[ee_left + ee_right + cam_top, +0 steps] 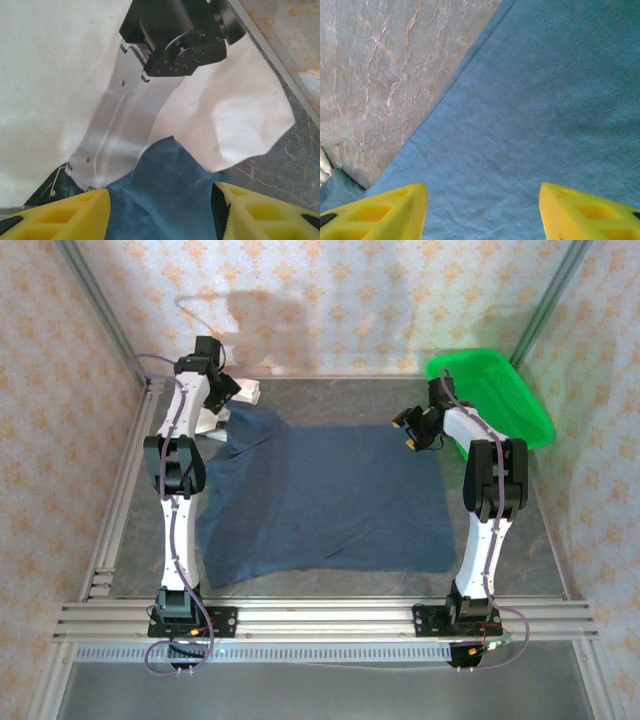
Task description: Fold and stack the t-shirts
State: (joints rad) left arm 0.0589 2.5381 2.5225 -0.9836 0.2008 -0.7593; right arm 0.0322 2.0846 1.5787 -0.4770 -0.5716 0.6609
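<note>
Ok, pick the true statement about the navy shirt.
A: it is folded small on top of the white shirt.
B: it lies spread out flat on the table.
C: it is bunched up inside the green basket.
B: the navy shirt lies opened out across the middle of the table, while the green basket stands at the far right corner.

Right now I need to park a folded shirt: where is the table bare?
Bare table runs along the far edge between the white shirt and the green basket, and down the right side past the navy shirt. Crowded: the far-left corner, left pincer over both shirts.
</note>
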